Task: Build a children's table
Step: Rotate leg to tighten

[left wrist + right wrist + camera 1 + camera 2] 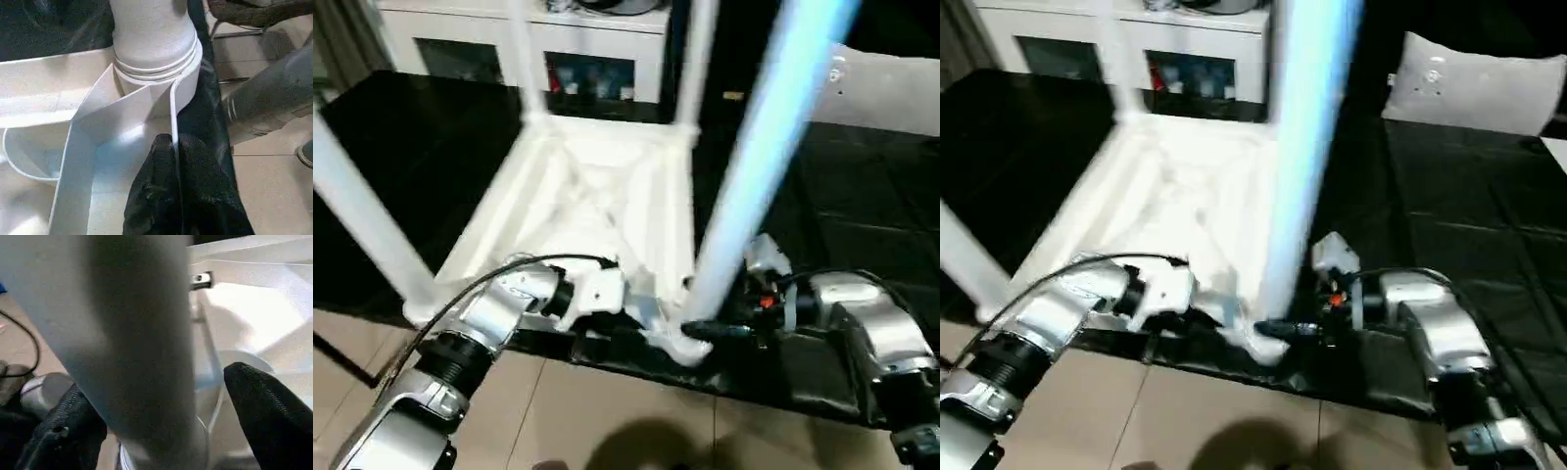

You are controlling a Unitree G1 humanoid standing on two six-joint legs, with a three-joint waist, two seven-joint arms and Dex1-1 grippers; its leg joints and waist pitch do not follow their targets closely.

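a: plastic, all of it. the children's table (pixel 597 211) lies upside down on the black mat (pixel 862 255), ribbed underside up, its near edge along the mat's near edge. we see four legs standing in the corner sockets.

b: and our grippers?

a: the left gripper (pixel 173 196) is pressed together on the thin rim wall of the tabletop at the near edge, just beside the near right socket (pixel 159 73). the right gripper (pixel 161 416) stands spread around the near right leg (pixel 759 166), low down by that socket; whether its fingers (pixel 266 406) touch the tube we cannot tell.

b: how will it handle?

a: light and stiff, we judge, but smooth and likely slippery. the long legs give leverage, so we would hold a leg close to its socket, and the top by its rim or ribs.
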